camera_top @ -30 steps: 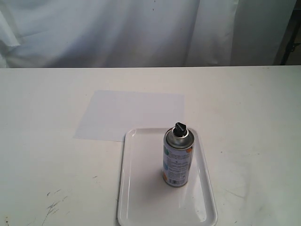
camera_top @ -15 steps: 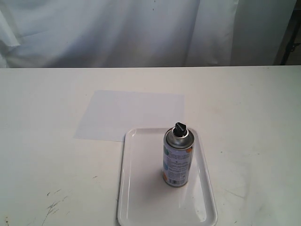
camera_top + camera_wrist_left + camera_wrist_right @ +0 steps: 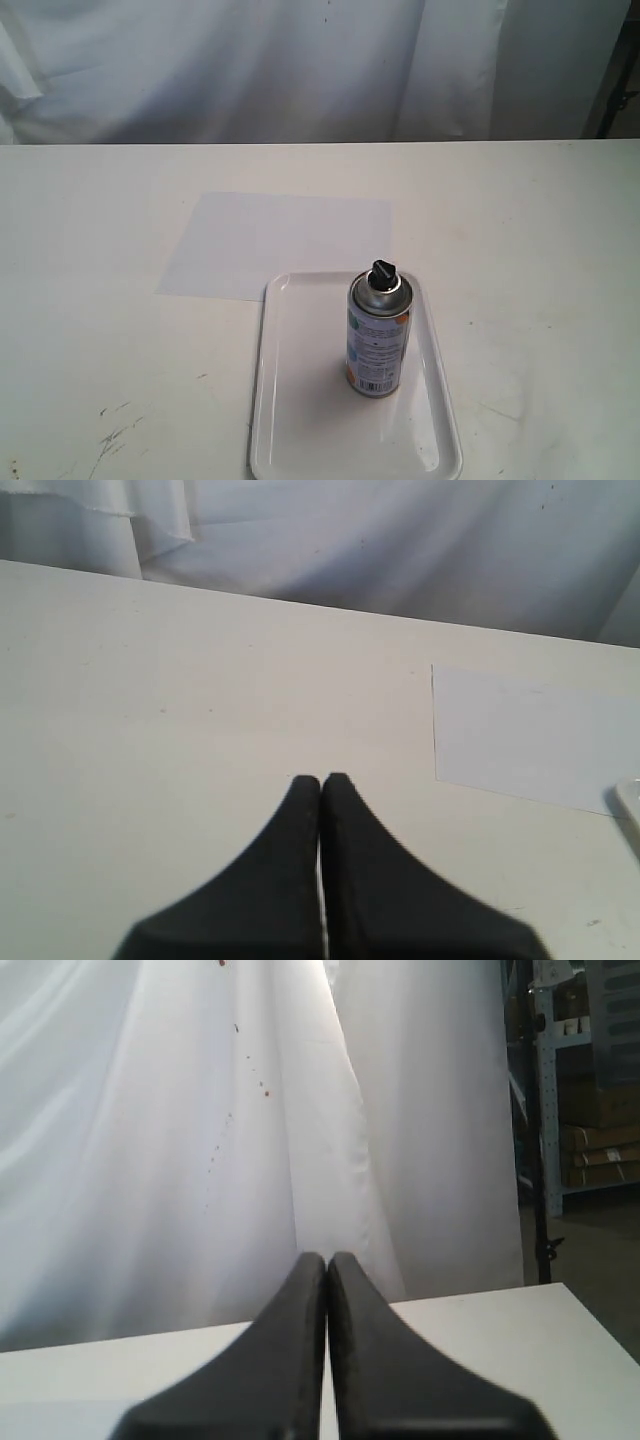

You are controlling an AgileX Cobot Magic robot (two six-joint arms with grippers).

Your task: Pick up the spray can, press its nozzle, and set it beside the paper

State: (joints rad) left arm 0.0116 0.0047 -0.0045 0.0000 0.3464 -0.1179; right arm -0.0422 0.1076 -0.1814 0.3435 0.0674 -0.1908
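- Spray can (image 3: 376, 345): 1 small silver metal cylinder with a white, teal and orange label, a barcode low on the near side and a shiny domed top. It stands upright on the white tray (image 3: 262, 400), toward the far right part.
- Nozzle (image 3: 383, 270): 1 small black button, far narrower than the body, seated on the dome.
- Paper (image 3: 270, 240): 1 plain white sheet, faintly bluish, lying flat behind the can. Its near edge meets the tray's far end.

The spray can (image 3: 377, 338) stands upright on the tray (image 3: 300, 440); paper (image 3: 270, 243) behind.
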